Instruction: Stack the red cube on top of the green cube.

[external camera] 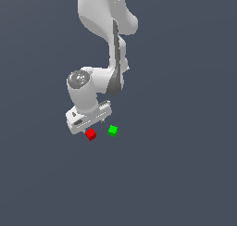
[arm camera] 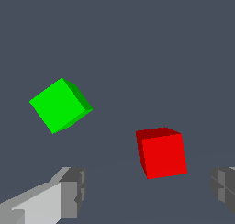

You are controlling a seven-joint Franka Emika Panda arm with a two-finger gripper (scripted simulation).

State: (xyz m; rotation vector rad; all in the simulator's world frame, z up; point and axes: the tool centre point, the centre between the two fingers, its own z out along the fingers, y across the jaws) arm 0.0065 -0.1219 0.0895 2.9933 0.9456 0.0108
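Gripper (arm camera: 147, 191): jaws spread wide, holding nothing, above red cube (arm camera: 161, 153). Green cube (arm camera: 59, 105): apart from red cube, on grey floor (external camera: 185, 174), untouched; no stack.

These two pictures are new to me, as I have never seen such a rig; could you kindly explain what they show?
Both are simulator renders of one white robot arm. The exterior view looks at the whole scene; the wrist view comes from a camera on the arm's wrist, looking down past its gripper. On the plain grey surface lie a small red cube and a green cube, apart from each other. The jaws stand open above the red cube; nothing is held yet.
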